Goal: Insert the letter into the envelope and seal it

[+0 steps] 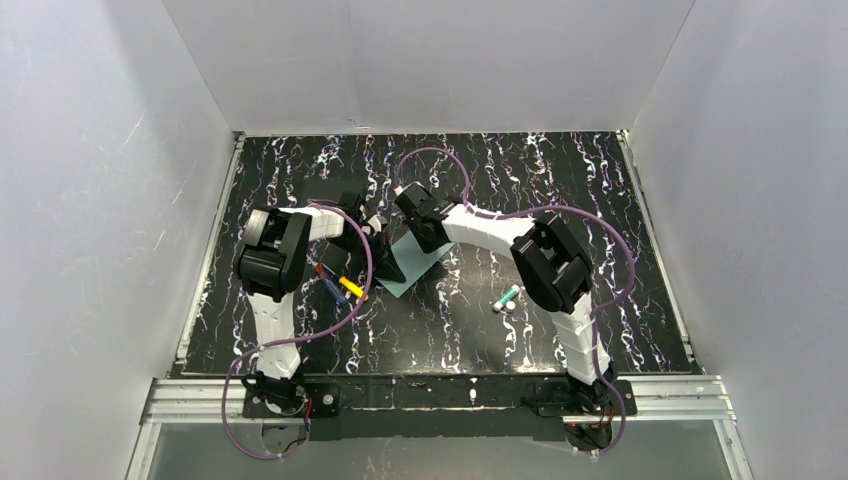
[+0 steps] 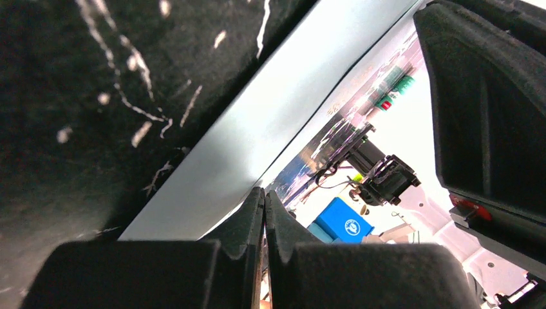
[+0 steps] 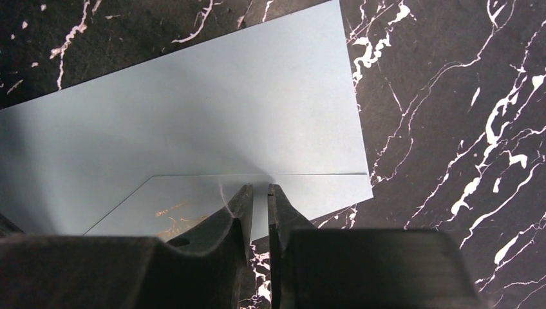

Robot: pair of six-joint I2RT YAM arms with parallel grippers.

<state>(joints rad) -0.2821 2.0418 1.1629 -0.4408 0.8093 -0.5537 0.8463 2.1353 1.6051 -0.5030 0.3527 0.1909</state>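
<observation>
The teal envelope (image 1: pixel 428 264) lies mid-table; it also shows in the right wrist view (image 3: pixel 193 109) and the left wrist view (image 2: pixel 257 129). Its flap (image 3: pixel 309 187) stands partly lifted, with faint gold marks on it. My right gripper (image 1: pixel 428 238) (image 3: pixel 259 188) is over the flap edge, jaws a narrow gap apart, holding nothing. My left gripper (image 1: pixel 388 262) (image 2: pixel 264 191) lies low at the envelope's left edge, jaws shut. A thin tan sliver between its pads is just the background behind them. The letter is hidden.
A red and blue screwdriver and a yellow one (image 1: pixel 337 282) lie beside the left arm. A green and white tube (image 1: pixel 507 297) lies near the right arm. White walls enclose the black marbled table (image 1: pixel 560 190) on three sides.
</observation>
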